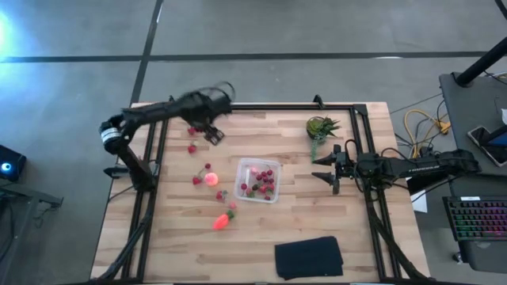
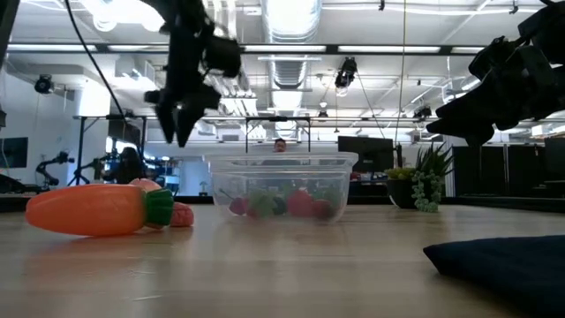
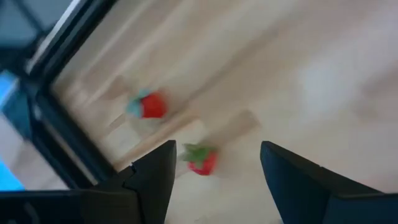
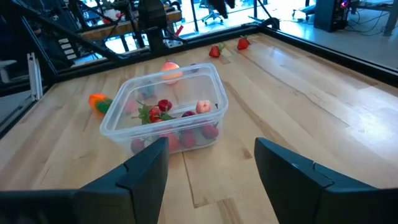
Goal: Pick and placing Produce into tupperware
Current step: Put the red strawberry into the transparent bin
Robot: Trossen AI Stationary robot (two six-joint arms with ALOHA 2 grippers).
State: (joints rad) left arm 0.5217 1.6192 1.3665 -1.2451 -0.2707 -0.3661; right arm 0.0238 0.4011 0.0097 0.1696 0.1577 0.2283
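Observation:
The clear tupperware (image 1: pixel 258 180) (image 4: pixel 165 115) (image 2: pixel 281 185) stands mid-table with several red berries inside. More berries lie loose on the wood to its left (image 1: pixel 192 148). The pink-orange fruit (image 1: pixel 211 179) and the orange carrot (image 1: pixel 223 220) (image 2: pixel 88 210) lie there too. My left gripper (image 1: pixel 214 132) (image 2: pixel 181 119) hangs open above the far-left part of the table. Its wrist view shows two berries (image 3: pixel 202 162) (image 3: pixel 152 104) below and ahead of its fingers. My right gripper (image 1: pixel 329 168) (image 4: pixel 211 168) is open and waits to the right of the tupperware, pointing at it.
A spiky green potted plant (image 1: pixel 321 127) (image 2: pixel 428 181) stands at the far right, close to my right arm. A black folded cloth (image 1: pixel 309 257) (image 2: pixel 503 256) lies near the table's near edge. A black frame runs along the table's far, left and right edges.

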